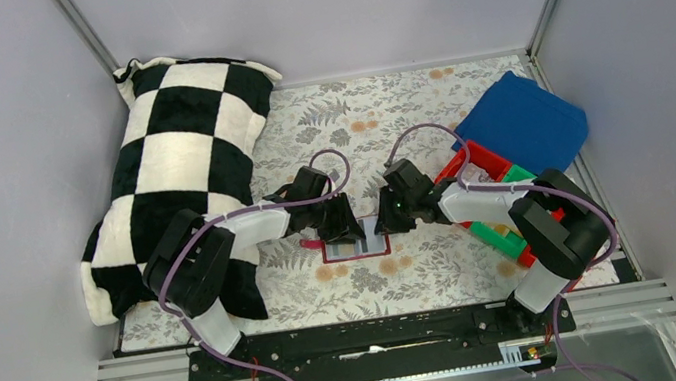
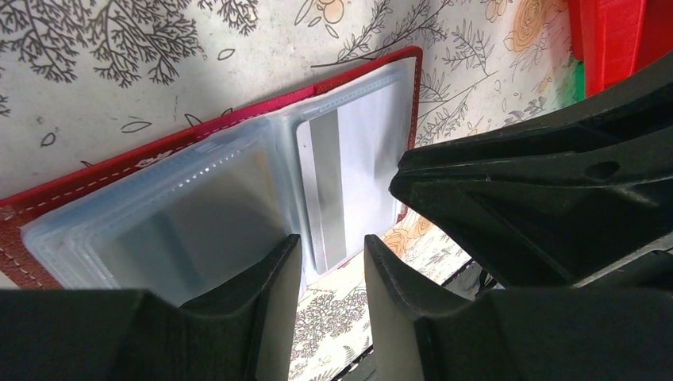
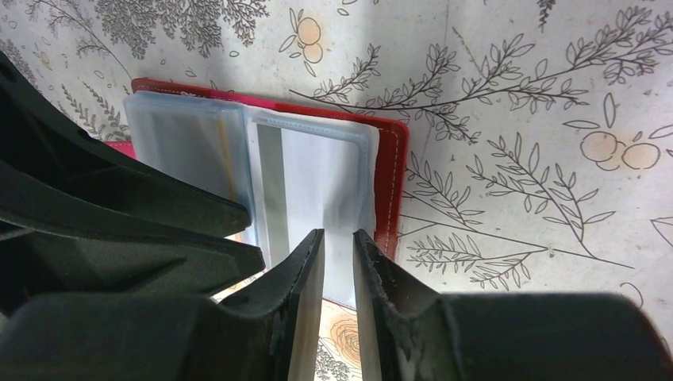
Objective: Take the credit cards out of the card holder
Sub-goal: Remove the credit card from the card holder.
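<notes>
The dark-red card holder (image 1: 359, 249) lies open on the floral table, its clear plastic sleeves facing up. In the left wrist view its red border (image 2: 24, 238) frames the sleeves, and a grey card (image 2: 353, 167) with a darker stripe sits in the right sleeve. The right wrist view shows the same holder (image 3: 394, 182) and card (image 3: 317, 182). My left gripper (image 2: 329, 252) is open and empty just above the holder's near edge at the fold. My right gripper (image 3: 338, 238) is open by a narrow gap over the right sleeve and holds nothing. The two grippers (image 1: 341, 227) (image 1: 392, 216) are close together.
A black-and-white checkered pillow (image 1: 178, 164) lies at the left. A blue cloth (image 1: 526, 122) lies at the back right. A red bin (image 1: 490, 188) with green pieces stands under the right arm. A small pink tab (image 1: 310, 243) sticks out at the holder's left.
</notes>
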You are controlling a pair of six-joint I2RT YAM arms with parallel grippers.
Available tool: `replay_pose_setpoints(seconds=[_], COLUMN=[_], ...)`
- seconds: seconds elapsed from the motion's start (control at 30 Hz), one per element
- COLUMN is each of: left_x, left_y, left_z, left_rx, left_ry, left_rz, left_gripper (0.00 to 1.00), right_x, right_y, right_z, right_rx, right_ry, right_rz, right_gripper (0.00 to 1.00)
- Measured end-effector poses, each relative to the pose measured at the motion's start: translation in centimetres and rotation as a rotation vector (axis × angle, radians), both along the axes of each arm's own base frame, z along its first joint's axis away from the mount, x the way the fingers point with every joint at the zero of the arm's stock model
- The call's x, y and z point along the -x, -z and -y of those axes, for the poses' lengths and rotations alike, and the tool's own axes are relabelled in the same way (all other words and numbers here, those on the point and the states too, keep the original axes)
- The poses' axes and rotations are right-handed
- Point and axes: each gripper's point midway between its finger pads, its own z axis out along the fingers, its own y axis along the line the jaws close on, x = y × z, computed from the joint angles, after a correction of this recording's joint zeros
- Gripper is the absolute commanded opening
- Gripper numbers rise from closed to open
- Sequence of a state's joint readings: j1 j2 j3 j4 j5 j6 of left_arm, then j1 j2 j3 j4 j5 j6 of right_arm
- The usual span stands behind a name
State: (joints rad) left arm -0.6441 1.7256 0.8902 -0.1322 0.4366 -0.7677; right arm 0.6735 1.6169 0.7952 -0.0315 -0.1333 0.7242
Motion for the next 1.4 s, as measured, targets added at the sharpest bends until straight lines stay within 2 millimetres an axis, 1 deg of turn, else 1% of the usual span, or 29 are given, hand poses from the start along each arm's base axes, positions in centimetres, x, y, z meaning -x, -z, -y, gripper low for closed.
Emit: replay_pose_setpoints(seconds=[0.27, 0.5, 0.73, 0.93, 1.1, 1.17, 1.2, 1.27, 1.3, 1.4], left_x=[-0.1, -0.2, -0.5, -0.5, -0.5, -0.5, -0.5, -0.5, -0.5, -0.6], left_y=[0.3, 0.6, 0.8, 1.0, 0.9, 0.9, 0.9, 0.9, 0.9, 0.5], left_z=[0.1, -0.2, -0.6, -1.0, -1.5, -1.8, -1.8, -1.9, -1.8, -1.7], left_rx=[-0.001, -0.014, -0.020, -0.018, -0.005, 0.008, 0.013, 0.022, 0.026, 0.036], left_ry=[0.000, -0.007, -0.020, -0.034, -0.053, -0.063, -0.067, -0.069, -0.070, -0.073], left_rz=[-0.001, -0.003, -0.007, -0.009, -0.005, -0.013, -0.017, -0.019, -0.019, -0.015], left_gripper=[0.39, 0.34, 0.23, 0.24, 0.20, 0.19, 0.21, 0.30, 0.31, 0.31], right_x=[0.1, 0.1, 0.0, -0.1, -0.4, -0.4, -0.4, -0.4, -0.4, -0.4], right_y=[0.4, 0.5, 0.7, 0.9, 1.0, 0.9, 0.9, 1.0, 1.0, 1.0], right_z=[0.1, -0.6, -1.1, -1.2, -1.7, -1.9, -1.9, -2.0, -2.0, -2.0], right_rx=[-0.008, -0.060, -0.099, -0.106, -0.130, -0.139, -0.140, -0.142, -0.142, -0.145], right_ry=[0.001, 0.007, 0.021, 0.027, 0.028, 0.028, 0.028, 0.029, 0.030, 0.032], right_rz=[0.009, 0.020, 0.010, 0.008, 0.006, 0.003, 0.003, 0.002, 0.002, 0.002], right_gripper=[0.26, 0.17, 0.13, 0.06, 0.01, 0.00, 0.00, 0.00, 0.00, 0.00])
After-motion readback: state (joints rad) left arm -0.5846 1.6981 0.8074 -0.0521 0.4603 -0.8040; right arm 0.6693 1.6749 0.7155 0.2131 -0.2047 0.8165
